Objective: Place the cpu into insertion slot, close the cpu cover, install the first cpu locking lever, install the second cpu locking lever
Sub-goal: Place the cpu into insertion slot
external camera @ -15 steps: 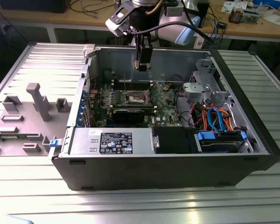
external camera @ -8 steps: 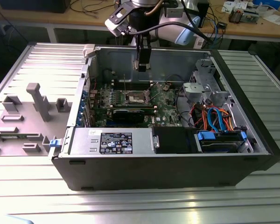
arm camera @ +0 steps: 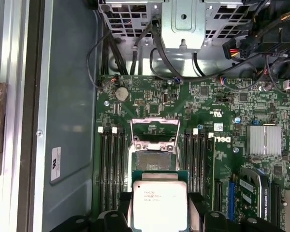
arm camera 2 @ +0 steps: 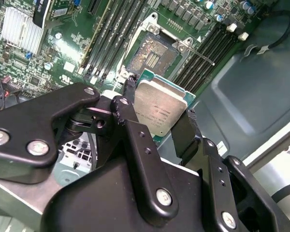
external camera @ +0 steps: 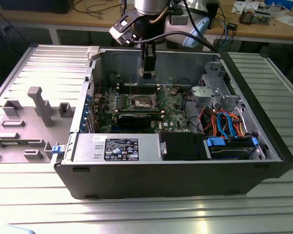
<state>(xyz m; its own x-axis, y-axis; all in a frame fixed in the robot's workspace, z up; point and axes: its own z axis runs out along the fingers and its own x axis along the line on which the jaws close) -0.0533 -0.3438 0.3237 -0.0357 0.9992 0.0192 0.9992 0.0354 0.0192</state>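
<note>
One gripper (arm camera 2: 158,104), clamped on the cpu (arm camera 2: 160,110) by its edges; insertion slot (external camera: 142,101), mid-frame in the exterior view, directly beneath it, seemingly empty.

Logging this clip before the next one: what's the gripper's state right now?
Gripper: closed on the cpu, holding it clear of the insertion slot, not yet seated.
</note>
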